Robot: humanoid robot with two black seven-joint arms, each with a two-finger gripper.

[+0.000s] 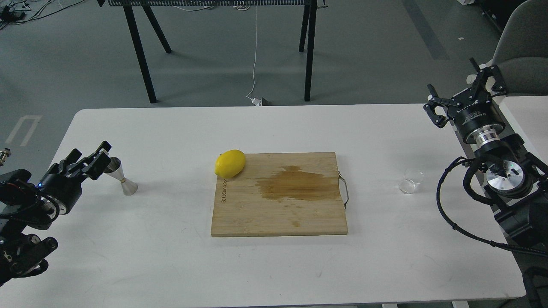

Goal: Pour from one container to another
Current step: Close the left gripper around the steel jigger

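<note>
The steel jigger (pixel 121 177) stands upright on the white table (pixel 171 265) at the left. My left gripper (pixel 89 156) is just to its left, level with its top cone, fingers spread open and holding nothing; one finger is close to the rim, and contact cannot be told. The small clear glass cup (pixel 411 181) stands upright on the table's right side, right of the board's handle. My right gripper (pixel 464 90) hovers open at the far right edge, well behind and above the cup, holding nothing.
A wooden cutting board (pixel 278 214) with a dark wet stain lies in the middle, a lemon (pixel 230 163) on its back left corner. A metal handle (pixel 344 190) sticks out of its right side. A grey chair (pixel 520 64) stands behind my right arm.
</note>
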